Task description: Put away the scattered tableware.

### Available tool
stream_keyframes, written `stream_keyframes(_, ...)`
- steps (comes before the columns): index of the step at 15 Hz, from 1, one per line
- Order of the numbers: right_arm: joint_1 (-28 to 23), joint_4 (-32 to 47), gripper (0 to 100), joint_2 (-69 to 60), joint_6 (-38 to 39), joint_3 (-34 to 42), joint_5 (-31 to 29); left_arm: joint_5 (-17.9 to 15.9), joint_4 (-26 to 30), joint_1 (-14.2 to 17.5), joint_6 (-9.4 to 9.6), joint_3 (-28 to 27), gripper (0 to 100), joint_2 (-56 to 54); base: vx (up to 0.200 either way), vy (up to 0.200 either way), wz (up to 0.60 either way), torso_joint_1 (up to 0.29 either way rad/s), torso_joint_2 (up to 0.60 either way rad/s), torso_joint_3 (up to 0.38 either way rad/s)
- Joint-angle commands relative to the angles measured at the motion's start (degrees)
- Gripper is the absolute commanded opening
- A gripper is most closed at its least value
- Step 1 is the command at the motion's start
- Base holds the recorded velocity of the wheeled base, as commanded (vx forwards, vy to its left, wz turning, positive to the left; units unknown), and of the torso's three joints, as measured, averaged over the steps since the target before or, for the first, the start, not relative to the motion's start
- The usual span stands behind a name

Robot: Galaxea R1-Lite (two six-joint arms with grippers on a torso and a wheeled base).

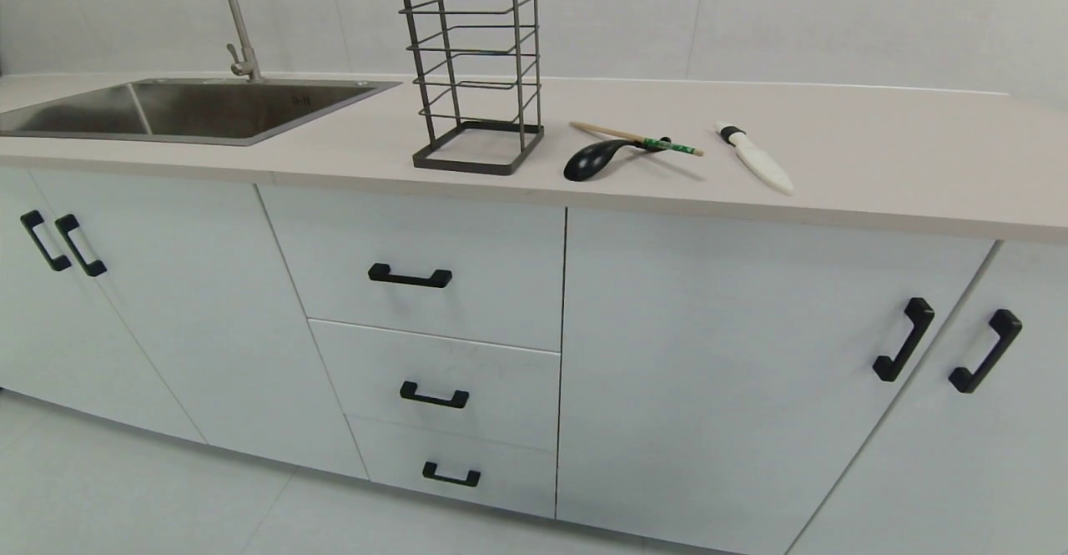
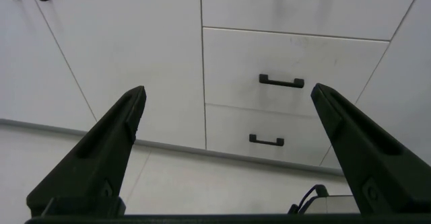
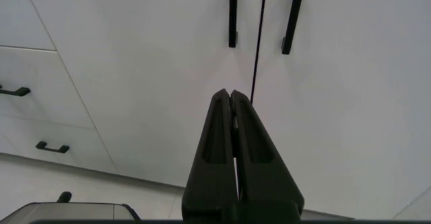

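Bright, even, diffuse light fills the kitchen; the pale countertop (image 1: 876, 154) carries only faint, soft-edged shadows just beside the black spoon (image 1: 594, 159) and the chopsticks (image 1: 636, 138), falling toward the counter's front; a small glint sits on the spoon's bowl; the steel sink (image 1: 192, 108) shows a dull sheen; seams between the cabinet doors (image 1: 751, 355) bow near the head view's edges.

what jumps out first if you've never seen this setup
A tall black wire rack stands on the pale counter, right of the sink. Just right of it lie a black spoon with a wooden chopstick across its handle, and a white utensil farther right.
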Motion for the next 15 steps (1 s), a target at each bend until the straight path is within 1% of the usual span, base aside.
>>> stream_keyframes(1, 0.0, 0.0, 0, 0.1, 0.0, 0.0, 0.0, -0.1, 0.0, 0.0, 0.08, 0.0, 100, 0.0, 0.0, 0.0, 0.0, 0.0, 0.0, 0.0)
stream_keyframes(8, 0.0, 0.0, 0, 0.1, 0.0, 0.0, 0.1, 0.0, 0.0, 0.0, 0.0, 0.0, 100, 0.0, 0.0, 0.0, 0.0, 0.0, 0.0, 0.0)
stream_keyframes(11, 0.0, 0.0, 0, 0.1, 0.0, 0.0, 0.1, -0.5, 0.0, 0.0, -0.18, 0.0, 100, 0.3, 0.0, 0.0, 0.0, 0.0, 0.0, 0.0)
stream_keyframes(12, 0.0, 0.0, 0, 0.1, 0.0, 0.0, 0.1, -1.0, 0.0, -0.1, -0.09, 0.0, 100, 0.1, 0.0, 0.0, 0.0, 0.0, 0.0, 0.0)
stream_keyframes(13, 0.0, 0.0, 0, 0.1, 0.0, 0.0, 0.1, -2.5, -0.1, -0.1, -0.09, 0.0, 100, 0.0, 0.0, 0.0, 0.0, 0.0, 0.0, 0.0)
stream_keyframes(14, 0.0, 0.0, 0, 0.1, 0.0, 0.0, 0.1, -3.5, -0.5, 0.0, 0.35, 0.0, 100, 0.0, 0.0, 0.0, 0.0, 0.0, 0.0, 0.0)
stream_keyframes(15, 0.0, 0.0, 0, 0.1, 0.0, 0.0, 0.1, -3.3, -3.4, 0.0, 0.79, -0.4, 100, 0.0, 0.0, 0.0, 0.0, 0.0, 0.0, 0.0)
